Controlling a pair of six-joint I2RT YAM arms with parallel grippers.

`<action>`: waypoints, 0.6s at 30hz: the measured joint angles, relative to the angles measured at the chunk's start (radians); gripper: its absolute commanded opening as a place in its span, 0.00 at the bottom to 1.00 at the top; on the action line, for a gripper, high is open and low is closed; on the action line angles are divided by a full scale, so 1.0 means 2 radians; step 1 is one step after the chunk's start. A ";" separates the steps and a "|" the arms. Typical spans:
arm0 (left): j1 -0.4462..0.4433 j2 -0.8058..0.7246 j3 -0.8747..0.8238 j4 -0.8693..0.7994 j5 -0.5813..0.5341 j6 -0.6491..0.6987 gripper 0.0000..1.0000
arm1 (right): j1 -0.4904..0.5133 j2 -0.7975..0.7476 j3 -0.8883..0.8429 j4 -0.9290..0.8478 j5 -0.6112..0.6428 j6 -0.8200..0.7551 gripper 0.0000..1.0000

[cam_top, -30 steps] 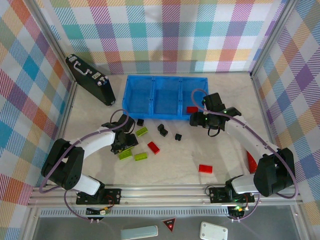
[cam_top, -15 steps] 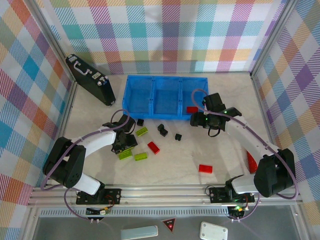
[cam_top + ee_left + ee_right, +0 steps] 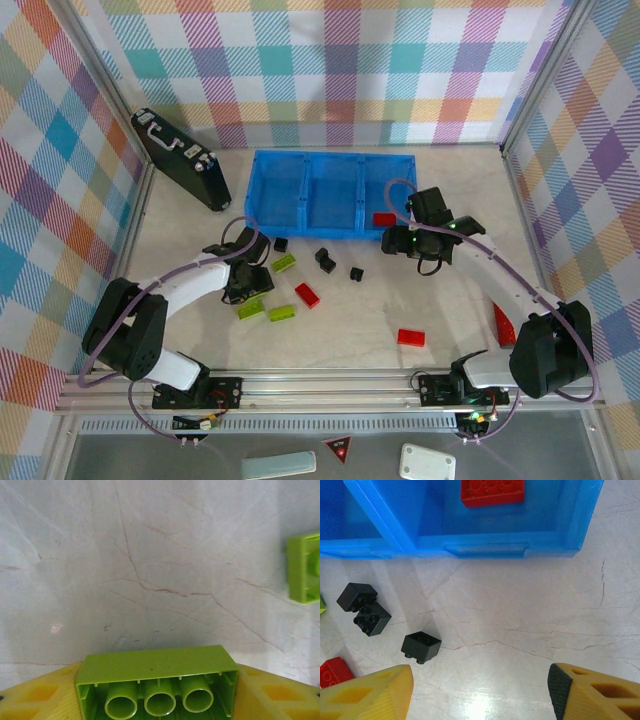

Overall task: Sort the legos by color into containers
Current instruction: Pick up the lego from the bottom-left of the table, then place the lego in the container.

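Observation:
In the left wrist view a lime-green lego [image 3: 155,667] sits hollow side up between my left gripper's [image 3: 157,700] yellow fingers [image 3: 35,695], which press on both its ends. From above, that gripper [image 3: 248,283] is low over the table, left of the loose legos. Other green legos [image 3: 285,263] [image 3: 250,309] [image 3: 281,313] lie around it, and one [image 3: 304,569] shows at the wrist view's right edge. My right gripper [image 3: 480,690] [image 3: 395,240] stands open and holds nothing, just in front of the blue containers [image 3: 330,155] [image 3: 470,545]. A red lego [image 3: 492,491] [image 3: 384,219] lies in the right compartment.
Black legos [image 3: 281,243] [image 3: 324,259] [image 3: 356,272] and red legos [image 3: 307,294] [image 3: 411,337] lie on the table between the arms. A black lego [image 3: 421,646] sits close to the right gripper's left finger. A black briefcase [image 3: 180,158] leans at the back left wall.
The left arm has shifted very slightly over the green legos. The right arm and the loose legos stay where they were.

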 measured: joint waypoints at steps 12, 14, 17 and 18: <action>0.001 -0.023 0.106 -0.014 -0.015 0.137 0.62 | 0.000 -0.023 -0.001 -0.019 0.000 0.000 0.72; 0.004 -0.019 0.132 -0.026 -0.019 0.167 0.62 | 0.000 -0.029 -0.001 -0.024 0.002 0.000 0.72; 0.011 0.003 0.180 -0.039 -0.022 0.209 0.62 | 0.000 -0.038 -0.001 -0.032 0.004 0.000 0.72; 0.016 0.013 0.196 -0.042 -0.022 0.222 0.62 | 0.000 -0.041 -0.001 -0.035 0.005 0.000 0.72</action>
